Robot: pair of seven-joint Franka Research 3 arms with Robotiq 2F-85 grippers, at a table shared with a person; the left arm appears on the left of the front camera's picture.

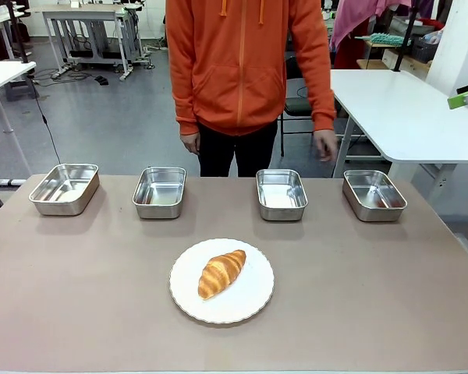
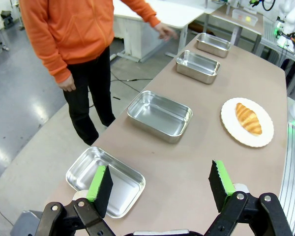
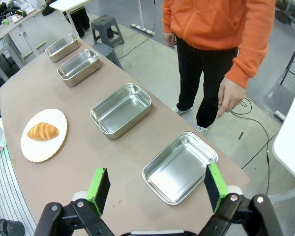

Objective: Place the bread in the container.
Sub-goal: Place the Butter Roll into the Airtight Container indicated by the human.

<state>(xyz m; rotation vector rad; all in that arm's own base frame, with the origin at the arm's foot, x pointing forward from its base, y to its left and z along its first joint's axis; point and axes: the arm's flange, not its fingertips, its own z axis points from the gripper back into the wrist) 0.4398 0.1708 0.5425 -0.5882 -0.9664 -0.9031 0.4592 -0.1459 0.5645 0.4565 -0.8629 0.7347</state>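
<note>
The left gripper [image 2: 160, 183] and right gripper [image 3: 156, 181] both stand wide open, holding nothing. The golden-brown ridged croissant [image 1: 222, 273] lies on the round white plate [image 1: 253, 302] at lower centre of the front view, below a row of four rectangular steel trays [image 1: 157, 211]. A hard pinch would likely crush the flaky layers, and a glancing approach could skid the plate. Nothing marks which tray is meant.

Person [image 1: 249, 70] cropped at the shoulders
</note>
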